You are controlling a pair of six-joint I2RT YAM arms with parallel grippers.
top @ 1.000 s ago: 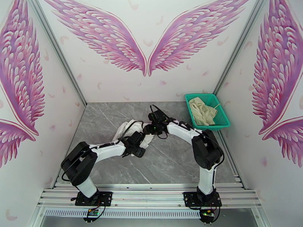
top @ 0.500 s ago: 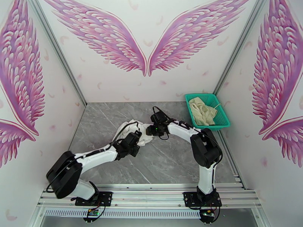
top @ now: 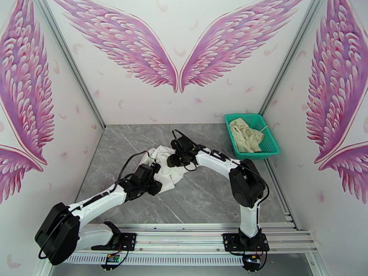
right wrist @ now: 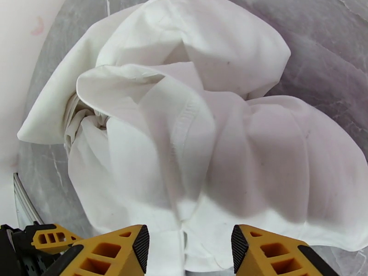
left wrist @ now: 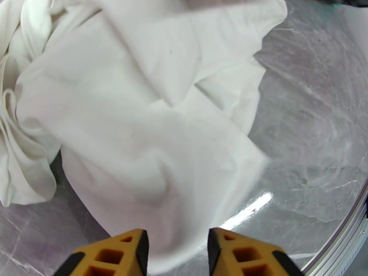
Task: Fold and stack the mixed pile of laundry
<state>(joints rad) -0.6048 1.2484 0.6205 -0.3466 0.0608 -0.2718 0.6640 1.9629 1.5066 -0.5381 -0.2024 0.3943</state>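
**Crumpled shirt, both grippers spread**

From above, the white shirt [top: 164, 169] lies bunched on the grey table [top: 207, 198], and a cream garment [top: 246, 134] fills the teal basket [top: 272, 142]. The wrist cameras show the left gripper [left wrist: 177, 254] and right gripper [right wrist: 186, 249] with fingers apart, shirt cloth between them.

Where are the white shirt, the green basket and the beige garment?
white shirt [top: 166, 175], top view, crumpled middle
green basket [top: 269, 133], top view, its right rim
beige garment [top: 244, 134], top view, its middle, inside the basket
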